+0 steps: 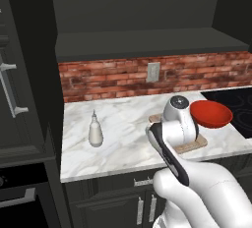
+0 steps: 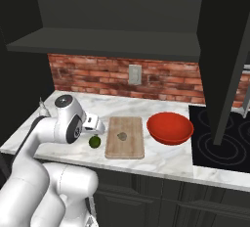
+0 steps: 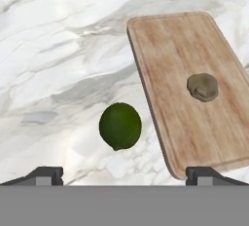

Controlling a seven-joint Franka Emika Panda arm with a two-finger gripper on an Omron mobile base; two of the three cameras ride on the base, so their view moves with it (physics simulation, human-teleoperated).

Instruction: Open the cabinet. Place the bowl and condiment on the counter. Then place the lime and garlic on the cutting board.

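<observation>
The gripper [image 3: 124,174] is being held fully spread above the lime [image 3: 120,125], with nothing pinched or touched. The lime is lying on the counter [image 3: 53,49], just beside the long edge of the cutting board [image 3: 194,64] and not on it. The garlic [image 3: 202,86] is already resting on the cutting board. The lime seems to be the step in hand: the fingers are best brought straight down around its middle and closed gently, since a round fruit is likely to roll away from the cutting board if nudged.
</observation>
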